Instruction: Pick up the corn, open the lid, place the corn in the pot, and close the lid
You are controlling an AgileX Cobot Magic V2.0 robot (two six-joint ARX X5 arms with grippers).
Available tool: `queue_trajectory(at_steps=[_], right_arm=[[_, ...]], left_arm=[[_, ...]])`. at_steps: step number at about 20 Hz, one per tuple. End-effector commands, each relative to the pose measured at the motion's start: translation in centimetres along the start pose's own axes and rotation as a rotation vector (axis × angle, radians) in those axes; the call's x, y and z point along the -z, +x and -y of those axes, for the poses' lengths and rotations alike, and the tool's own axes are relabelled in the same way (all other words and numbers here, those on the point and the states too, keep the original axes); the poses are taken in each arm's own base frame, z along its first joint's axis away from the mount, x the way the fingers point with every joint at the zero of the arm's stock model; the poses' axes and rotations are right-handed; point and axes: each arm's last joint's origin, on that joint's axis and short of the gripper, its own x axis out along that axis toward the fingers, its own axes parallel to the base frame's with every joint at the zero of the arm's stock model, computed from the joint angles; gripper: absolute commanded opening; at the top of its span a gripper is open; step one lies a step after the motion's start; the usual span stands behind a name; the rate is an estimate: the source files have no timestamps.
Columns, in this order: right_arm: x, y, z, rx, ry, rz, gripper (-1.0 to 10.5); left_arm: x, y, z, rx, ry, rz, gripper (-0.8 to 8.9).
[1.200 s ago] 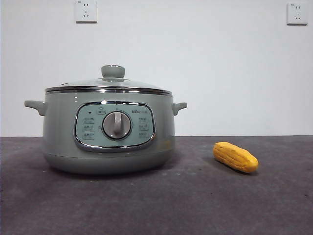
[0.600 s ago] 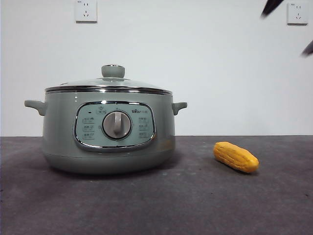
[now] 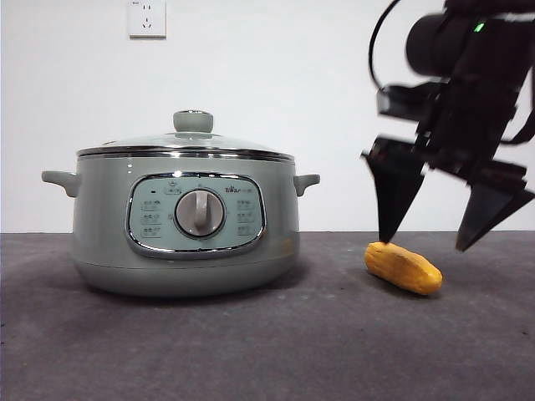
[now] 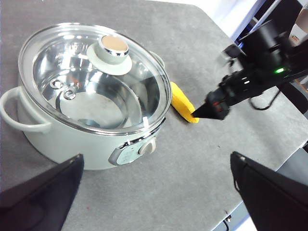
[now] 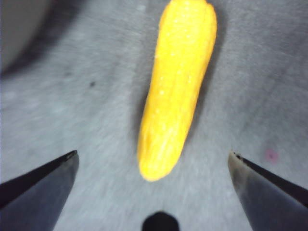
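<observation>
— Corn [image 3: 403,267] first: where do we have it?

— We see it lying on the grey table [image 3: 267,351], off at the pot's [image 3: 184,225] three o'clock in the front view, apart from the pot's wall. It lies flat, one end nearer the pot and a little higher in that view, the other end lower and further out.

— And the right gripper [image 3: 425,244]?

— We find it hanging over the corn, jaws spread wide. In the front view one black tip stands just above the corn's pot-side end, the other is out past the far end at about three o'clock. From the right wrist camera the corn [image 5: 179,86] lies lengthwise in the gap between the jaws, touching neither; that picture is somewhat blurred.

— Is the lid [image 3: 185,144] on?

— We see it seated on the pot's rim, green knob upright at twelve o'clock. Through the glass, the left wrist camera shows us bare steel inside.

— And the left gripper [image 4: 159,168]?

— We make it out high above the table, jaws wide apart, holding nothing. Its camera takes in the pot [image 4: 62,139], the lid [image 4: 91,77], the corn [image 4: 182,103] beside the pot, and the right gripper [image 4: 211,109] down by the corn.
</observation>
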Motion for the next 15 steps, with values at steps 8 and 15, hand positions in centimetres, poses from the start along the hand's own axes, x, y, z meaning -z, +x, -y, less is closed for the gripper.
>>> queue_trajectory(at_steps=[8,15], right_arm=[[-0.1,4.1,0.3,0.051,0.046,-0.063,2.3],[-0.1,4.0,0.3,0.049,0.042,-0.058,-0.2]], left_arm=[[-0.5,0.2,-0.1,0.007,0.017,0.023,6.48],[-0.5,0.2,-0.1,0.007,0.016,0.023,6.47]])
